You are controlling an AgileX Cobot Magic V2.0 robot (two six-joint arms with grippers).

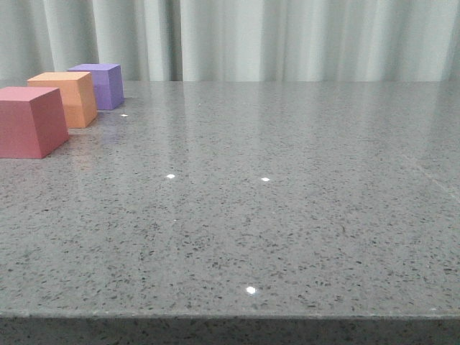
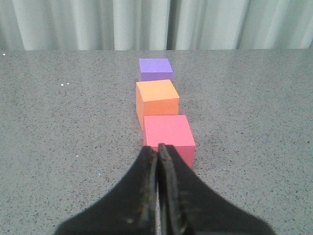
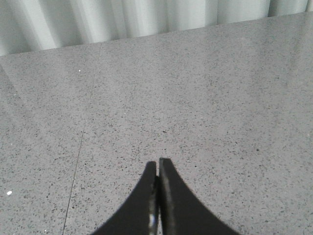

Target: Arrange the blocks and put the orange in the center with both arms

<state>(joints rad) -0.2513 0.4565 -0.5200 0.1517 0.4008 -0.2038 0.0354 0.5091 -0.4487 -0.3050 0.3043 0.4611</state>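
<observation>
I see three plain matte foam cubes: a pinkish-red cube (image 1: 29, 121), an orange cube (image 1: 68, 97) and a purple cube (image 1: 100, 85), all unmarked. My grey stone desk (image 1: 287, 215) is speckled with fine dark flecks and small white glints. Pale grey-white pleated curtains (image 1: 287, 36) hang behind. My left claw (image 2: 157, 147) and right claw (image 3: 157, 164) are black, the left with brownish smudges.

Nothing to read anywhere here, honestly: the pink cube (image 1: 29, 121), the orange cube (image 1: 66, 98) and the purple cube (image 1: 99, 85) all have plain blank faces, and the speckled table (image 1: 287, 215) and the curtain (image 1: 287, 36) carry no lettering either.
</observation>
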